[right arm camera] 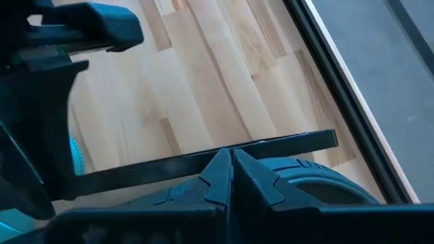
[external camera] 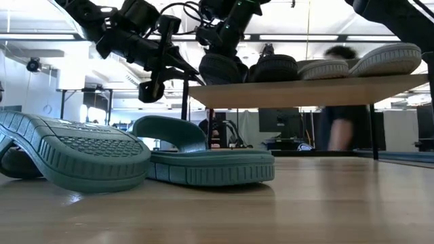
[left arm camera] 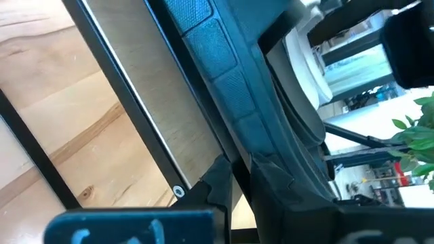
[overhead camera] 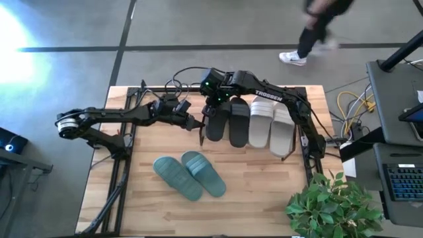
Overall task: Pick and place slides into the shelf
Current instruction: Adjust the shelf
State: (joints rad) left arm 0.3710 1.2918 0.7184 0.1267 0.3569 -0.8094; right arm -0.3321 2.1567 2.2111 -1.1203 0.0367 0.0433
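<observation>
lying side by side on the shelf [overhead camera: 295, 147], black slides [overhead camera: 228, 121] and white slides [overhead camera: 271, 124] run front to back; teal slides [overhead camera: 190, 174] angle diagonally on the table [overhead camera: 258, 192]. left tool [overhead camera: 198, 123] and right tool [overhead camera: 213, 104] both pinched together at the black slides.

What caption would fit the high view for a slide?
Black pair and white pair on the shelf; teal pair waits on the table.

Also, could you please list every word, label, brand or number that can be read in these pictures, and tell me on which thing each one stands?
"TROSSEN": white letters on the right arm, high view, above the white slides on the shelf.
Keyboard at the picture's right edge: key markings too small to read.
Teal slides and black slides: no text visible.
Low view and both wrist views: nothing readable.
</observation>
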